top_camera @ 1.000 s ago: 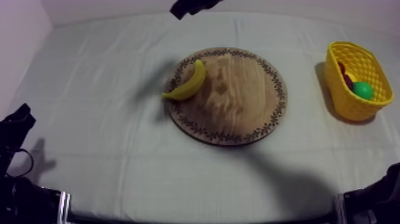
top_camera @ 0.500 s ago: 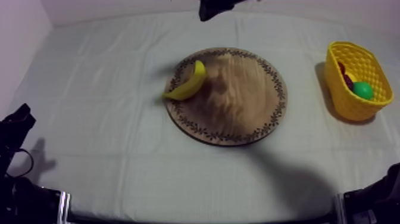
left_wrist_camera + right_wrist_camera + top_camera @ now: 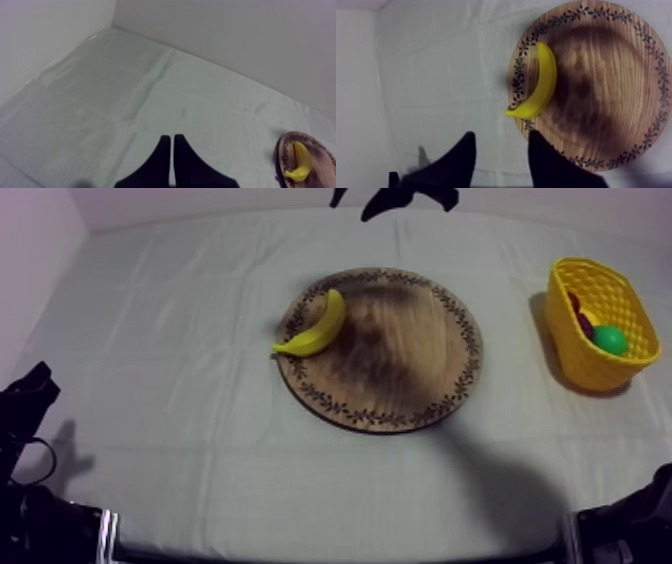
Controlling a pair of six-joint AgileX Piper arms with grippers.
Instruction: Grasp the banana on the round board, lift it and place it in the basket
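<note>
Yellow and curved, the banana [image 3: 315,325] lies on the left edge of the wooden board [image 3: 410,363], a little left of the top view's centre. Its long axis runs on a diagonal, from a tip at the upper right down to an end at the lower left. That lower end pokes past the patterned rim over the grey-white cloth [image 3: 170,338], and the outer bow faces the board's middle.

The right gripper [image 3: 501,136] hangs high beyond the board's back edge, well away from that overhanging end, its two black fingers spread with nothing between them. The left gripper [image 3: 172,150] has its fingers pressed together into a narrow wedge, well apart from the board.

The likely trouble is the approach. Fingers coming down in line with the diagonal would pinch the taper and squeeze the banana out, and one finger could catch the rim and nudge the banana off the board. The yellow basket [image 3: 585,366] stands at the far right, well apart, so a shallow pinch could let go on the carry.
</note>
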